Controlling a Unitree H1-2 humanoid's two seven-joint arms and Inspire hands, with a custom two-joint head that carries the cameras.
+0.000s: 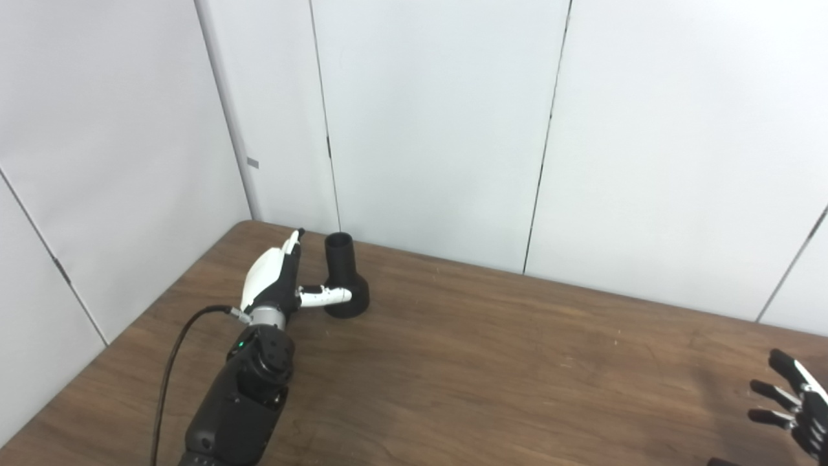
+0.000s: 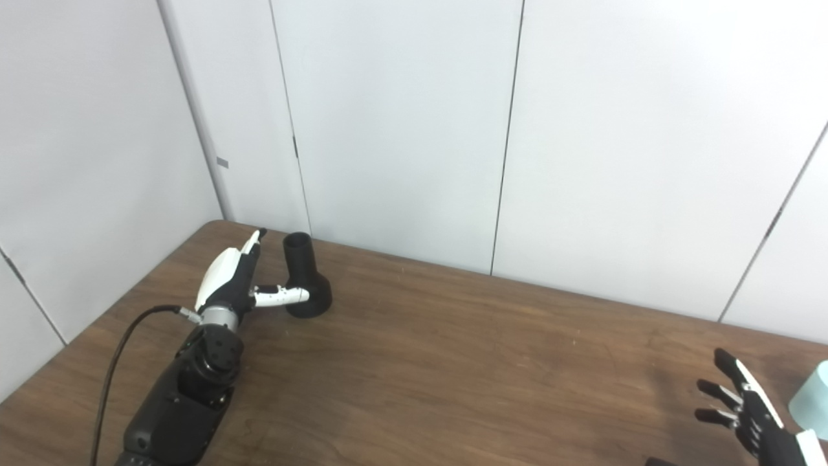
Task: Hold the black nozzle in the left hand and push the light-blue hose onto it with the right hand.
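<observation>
Black nozzle (image 1: 344,277) is seen upright on the wooden table (image 1: 491,362), wide base down, narrow mouth up, near the far left corner by the wall panels (image 1: 427,116).

Left hand (image 1: 275,278) is placed just beside the nozzle on its left. Fingers are extended and held together; the thumb reaches across in front of the nozzle's base and appears to touch it, though contact cannot be confirmed. Nothing is held yet; the hand is open.

Right hand (image 2: 753,408) is seen low at the right edge, fingers splayed, nothing held. A light-blue hose (image 2: 812,391) end is glimpsed just beside it in the right eye view only, mostly cut off by the frame.

Progress judged: early. 0 of 2 grasps are made. Left to do: nozzle to be gripped and lifted, hose to be taken up, both brought together, hose pushed on.
</observation>
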